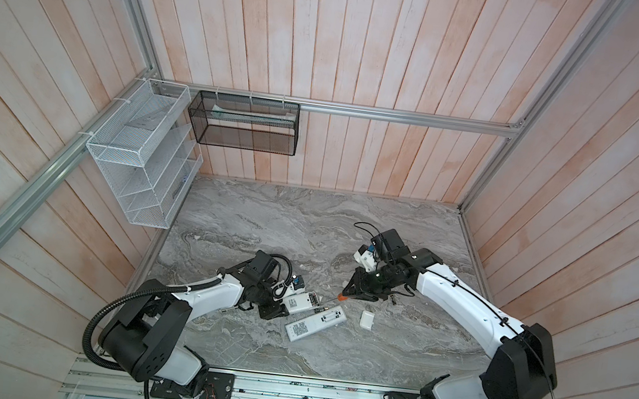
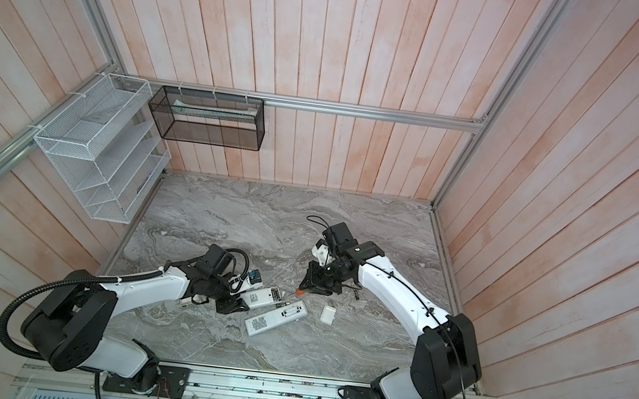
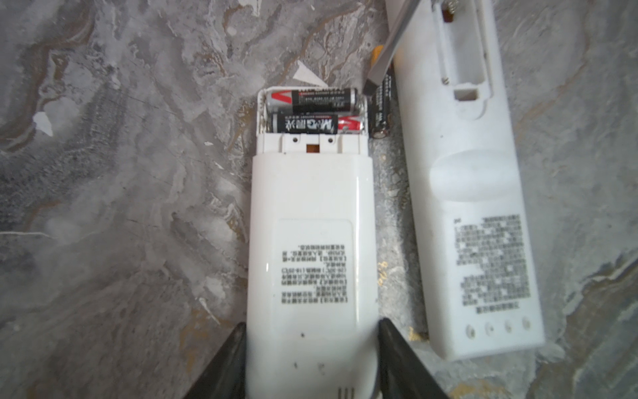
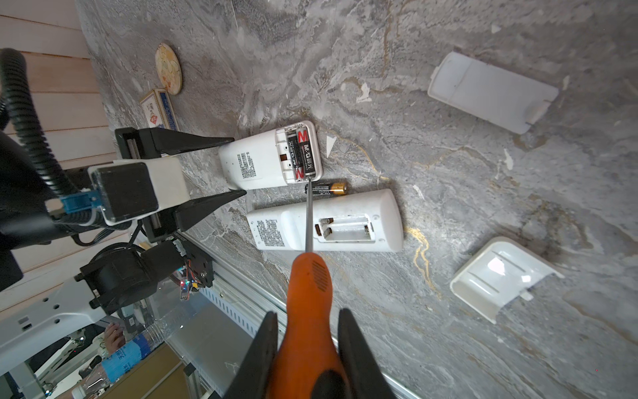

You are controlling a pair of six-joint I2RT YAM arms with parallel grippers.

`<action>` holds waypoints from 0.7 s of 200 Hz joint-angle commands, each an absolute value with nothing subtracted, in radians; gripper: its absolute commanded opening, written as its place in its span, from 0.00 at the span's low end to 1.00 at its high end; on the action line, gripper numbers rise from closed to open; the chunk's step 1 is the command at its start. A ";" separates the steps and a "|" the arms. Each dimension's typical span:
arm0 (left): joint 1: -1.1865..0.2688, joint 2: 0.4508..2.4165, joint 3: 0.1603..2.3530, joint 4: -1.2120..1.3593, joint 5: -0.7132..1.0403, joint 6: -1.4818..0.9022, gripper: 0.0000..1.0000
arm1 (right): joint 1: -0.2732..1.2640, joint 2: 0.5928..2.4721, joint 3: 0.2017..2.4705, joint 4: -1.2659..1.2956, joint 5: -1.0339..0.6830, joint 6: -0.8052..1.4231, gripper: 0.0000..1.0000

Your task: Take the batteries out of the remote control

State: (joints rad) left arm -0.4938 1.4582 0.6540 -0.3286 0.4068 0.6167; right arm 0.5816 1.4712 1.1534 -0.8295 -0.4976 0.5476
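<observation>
– Batteries (image 3: 312,102): where are they?
– Two lie side by side, head to tail, in the open bay of the shorter remote (image 3: 310,214). A third battery (image 4: 326,188) lies loose on the tabletop (image 3: 121,172), in the gap between that remote and the longer remote (image 4: 324,221), just beside the bay.
– How do they look?
– Thin black cylinders with metal ends. The pair in the bay carry a red patch and white lettering. The loose one has a gold band at one end.
– And the claws?
– The left claw (image 3: 310,324) is clamped on the shorter remote at the end away from the bay, one finger on each long side. The right claw (image 4: 307,312) is clenched on the orange handle of a screwdriver (image 4: 309,276). Its blade crosses over the longer remote, and the tip sits at the bay's corner, by the batteries' ends. Whether it touches one, I cannot tell.
– The longer remote?
– Label side up, bay open, springs showing. Two white covers (image 4: 490,91) lie on the tabletop, well apart from both remotes.
</observation>
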 commanded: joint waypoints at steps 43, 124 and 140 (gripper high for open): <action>-0.499 1.460 0.646 -0.325 0.412 0.630 0.47 | 0.578 1.437 1.099 -0.802 -0.509 0.570 0.14; -0.509 1.462 0.644 -0.324 0.413 0.634 0.47 | 0.580 1.522 1.167 -0.750 -0.527 0.563 0.14; -0.511 1.462 0.643 -0.322 0.413 0.633 0.47 | 0.581 1.535 1.191 -0.751 -0.525 0.561 0.14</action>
